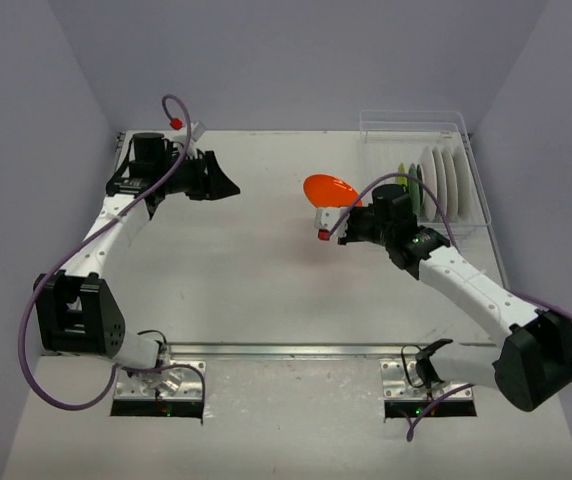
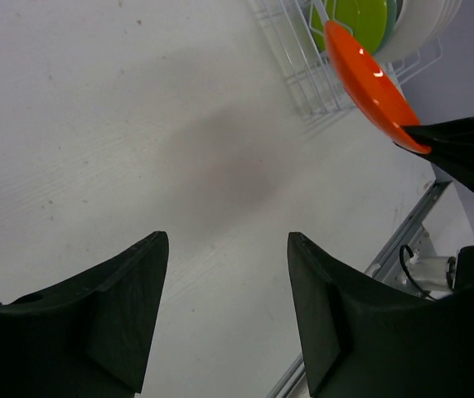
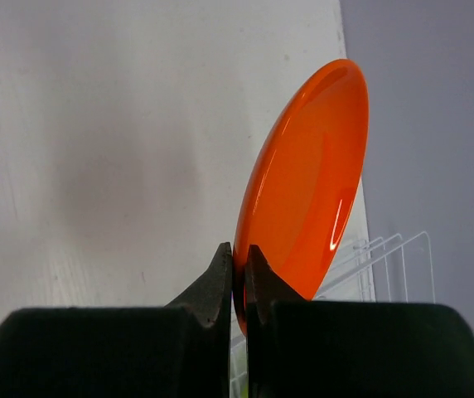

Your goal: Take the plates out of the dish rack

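My right gripper [image 1: 349, 207] [image 3: 239, 255] is shut on the rim of an orange plate [image 1: 329, 188] [image 3: 311, 174] [image 2: 374, 87]. It holds the plate tilted above the table, just left of the dish rack [image 1: 474, 180] [image 2: 303, 70] [image 3: 386, 261]. Upright in the rack stand two green plates [image 1: 403, 176] [image 2: 357, 16] and several white plates [image 1: 442, 180] [image 2: 423, 25]. My left gripper [image 1: 230, 186] [image 2: 227, 249] hovers over bare table at the far left, its jaws apart with nothing between them.
Grey walls close the table in at the back and on both sides. A metal rail [image 1: 296, 350] [image 2: 407, 236] runs along the near edge by the arm bases. Purple cables [image 1: 171, 105] loop off both arms.
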